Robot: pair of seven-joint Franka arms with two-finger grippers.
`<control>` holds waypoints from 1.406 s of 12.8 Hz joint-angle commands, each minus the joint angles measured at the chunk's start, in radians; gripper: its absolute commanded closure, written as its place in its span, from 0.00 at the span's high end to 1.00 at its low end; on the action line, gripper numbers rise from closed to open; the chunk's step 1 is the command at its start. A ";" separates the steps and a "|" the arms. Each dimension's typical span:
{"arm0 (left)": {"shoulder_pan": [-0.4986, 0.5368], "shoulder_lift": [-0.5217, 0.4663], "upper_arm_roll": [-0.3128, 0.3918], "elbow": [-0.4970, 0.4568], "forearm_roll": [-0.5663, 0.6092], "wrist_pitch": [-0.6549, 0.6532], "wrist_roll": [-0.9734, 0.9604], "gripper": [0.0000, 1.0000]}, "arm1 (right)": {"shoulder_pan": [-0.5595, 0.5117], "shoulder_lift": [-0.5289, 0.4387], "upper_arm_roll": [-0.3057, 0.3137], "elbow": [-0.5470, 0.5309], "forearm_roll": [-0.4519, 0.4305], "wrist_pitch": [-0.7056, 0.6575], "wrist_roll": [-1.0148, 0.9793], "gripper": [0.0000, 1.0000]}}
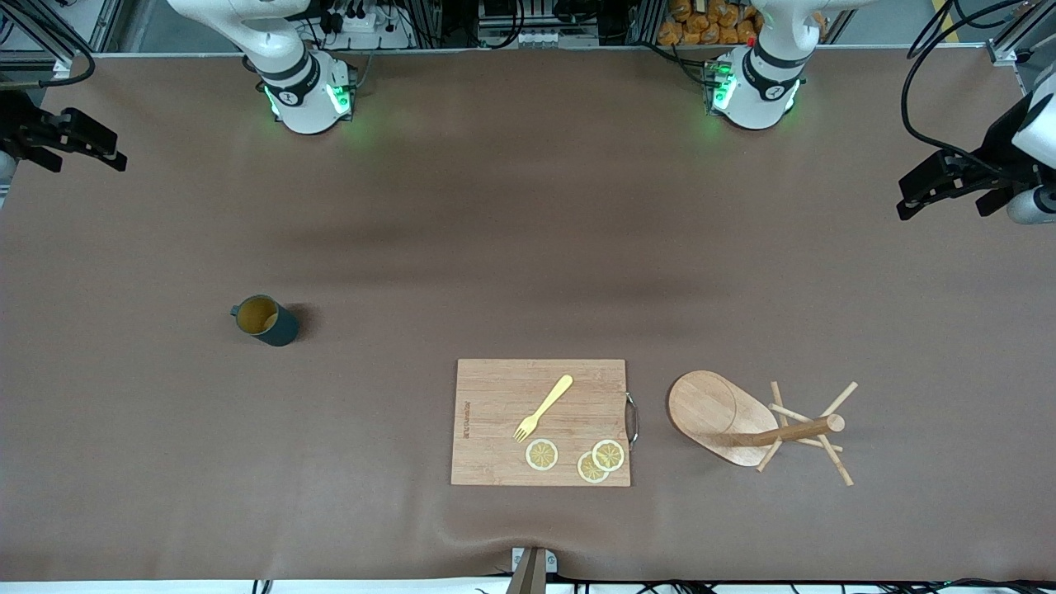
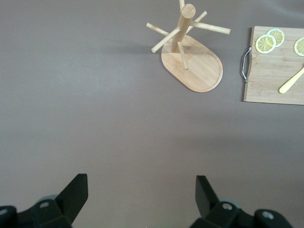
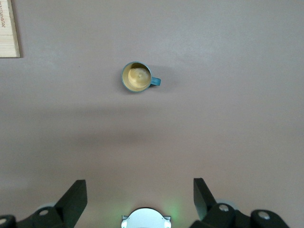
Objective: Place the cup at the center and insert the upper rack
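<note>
The cup (image 1: 264, 320) is a small dark teal mug with a tan inside. It stands upright on the brown table toward the right arm's end, and shows in the right wrist view too, cup (image 3: 137, 77). The upper rack (image 1: 726, 417), a light wooden mug tree with an oval base, post and pegs, stands beside the cutting board toward the left arm's end, rack (image 2: 190, 61). My right gripper (image 1: 103, 150) (image 3: 140, 190) hangs high and open at its end of the table, holding nothing. High over the other end my left gripper (image 1: 907, 198) (image 2: 141, 187) is open and bare as well.
A rectangular wooden cutting board (image 1: 495, 396) with a metal handle lies near the table's front edge. On it are a yellow fork (image 1: 544, 407) and three lemon slices (image 1: 542, 454). The two arm bases (image 1: 309, 95) (image 1: 751, 87) stand along the table's back edge.
</note>
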 commanded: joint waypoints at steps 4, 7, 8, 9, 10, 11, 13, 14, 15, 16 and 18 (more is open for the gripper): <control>0.000 0.005 -0.003 0.017 0.006 -0.002 0.006 1.00 | -0.002 0.012 0.017 0.006 0.001 0.053 0.016 1.00; 0.000 0.004 -0.003 0.015 -0.002 -0.002 0.006 1.00 | 0.005 0.056 0.020 0.038 0.009 0.073 0.034 1.00; 0.003 0.005 -0.003 0.015 -0.002 -0.002 0.006 1.00 | 0.005 0.070 0.020 0.044 0.026 0.078 0.074 1.00; 0.005 0.005 -0.003 0.016 0.001 -0.001 0.006 1.00 | 0.011 0.081 0.020 0.046 0.029 0.082 0.102 1.00; 0.005 0.005 -0.003 0.017 0.003 0.002 0.006 1.00 | 0.027 0.098 0.020 0.054 0.030 0.105 0.122 1.00; 0.005 0.013 -0.003 0.017 -0.002 0.002 0.005 1.00 | 0.044 0.119 0.020 0.064 0.030 0.119 0.146 1.00; 0.005 0.029 -0.003 0.017 -0.006 0.005 0.005 1.00 | 0.064 0.200 0.022 0.125 0.038 0.127 0.241 1.00; -0.001 0.031 -0.003 0.017 -0.006 0.015 0.003 1.00 | 0.078 0.239 0.020 0.153 0.056 0.127 0.282 1.00; -0.001 0.031 -0.003 0.018 -0.008 0.018 0.002 1.00 | 0.081 0.275 0.020 0.173 0.076 0.133 0.322 1.00; -0.003 0.031 -0.004 0.017 -0.008 0.018 0.002 1.00 | 0.083 0.309 0.022 0.184 0.087 0.156 0.358 1.00; -0.003 0.033 -0.004 0.018 -0.008 0.019 0.003 1.00 | 0.098 0.380 0.020 0.183 0.116 0.226 0.457 1.00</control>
